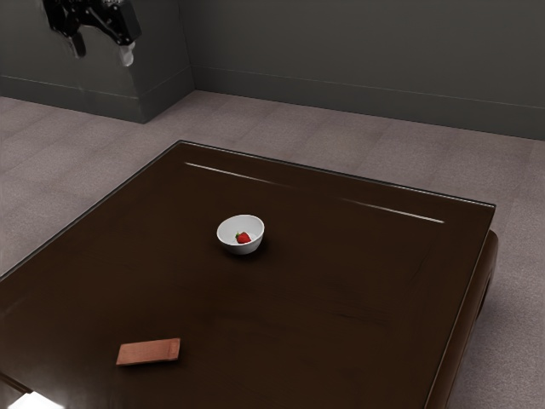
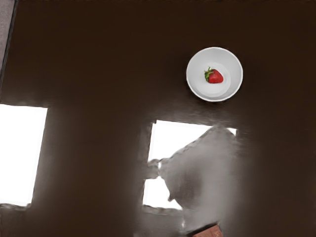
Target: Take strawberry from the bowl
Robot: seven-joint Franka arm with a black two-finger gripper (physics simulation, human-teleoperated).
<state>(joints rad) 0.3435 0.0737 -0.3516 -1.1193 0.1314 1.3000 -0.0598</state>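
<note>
The small red strawberry lies in the round white bowl on the dark brown, flat-topped bench; the flat, reddish oblong block lies on the bench before the bowl, toward the exterior view's left

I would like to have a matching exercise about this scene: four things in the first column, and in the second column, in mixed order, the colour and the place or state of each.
Column 1
1. Strawberry
2. Bowl
3. Block
4. Gripper

Column 2
A. Reddish-brown, lying flat directly on the table
B. Black, open, up in the air
C. White and round, with one fruit inside
D. Red with green leaves, lying inside a container

Right pairs: 1-D, 2-C, 3-A, 4-B
</note>
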